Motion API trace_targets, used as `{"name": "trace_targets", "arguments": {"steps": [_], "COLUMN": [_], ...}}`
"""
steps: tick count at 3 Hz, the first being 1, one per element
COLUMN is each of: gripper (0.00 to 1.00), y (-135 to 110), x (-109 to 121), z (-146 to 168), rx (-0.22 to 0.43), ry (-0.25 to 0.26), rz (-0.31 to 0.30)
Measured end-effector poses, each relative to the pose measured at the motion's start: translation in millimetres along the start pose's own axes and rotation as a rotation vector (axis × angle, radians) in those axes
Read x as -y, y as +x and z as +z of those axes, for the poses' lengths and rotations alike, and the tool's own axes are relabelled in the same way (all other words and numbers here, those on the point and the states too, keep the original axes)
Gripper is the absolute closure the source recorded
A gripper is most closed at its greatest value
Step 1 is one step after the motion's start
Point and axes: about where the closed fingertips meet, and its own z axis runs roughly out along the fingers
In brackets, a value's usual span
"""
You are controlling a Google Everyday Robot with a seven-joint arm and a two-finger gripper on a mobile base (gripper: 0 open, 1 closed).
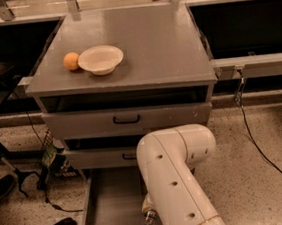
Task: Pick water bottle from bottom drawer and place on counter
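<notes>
Water bottle, small, clear, crinkled plastic (149, 219): glimpsed only as a glinting sliver right at the gripper, low in the drawer, mostly hidden behind the arm. Above and beyond the gripper, broad flat grey counter (139, 49) topping the drawer cabinet. Thick cream-white robot arm (176, 181), folded at a rounded elbow in front of the shallow grey middle drawer (100, 158), slanting down toward the near edge. Deep grey bottom drawer (111, 208), pulled out, around the gripper (147, 207); gripper tucked at the arm's left edge, open or closed impossible to tell. Far up-left of the gripper on the counter, shallow white bowl (100, 59); round orange fruit (71, 61) just beside its left rim.
</notes>
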Motion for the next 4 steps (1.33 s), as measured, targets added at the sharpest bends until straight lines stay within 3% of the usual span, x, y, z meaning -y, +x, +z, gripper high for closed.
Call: {"name": "trace_targets", "arguments": {"steps": [1,3,4], "gripper": [0.95,1.0,1.0], "y": [-4,-23,-25], "x": [5,18,24], "z": [-21,-96,-136], "rx": [0.021,0.109,0.131], "ry": [-0.028,-0.075,-0.082], "rz": [0.024,0.026,-0.005]}}
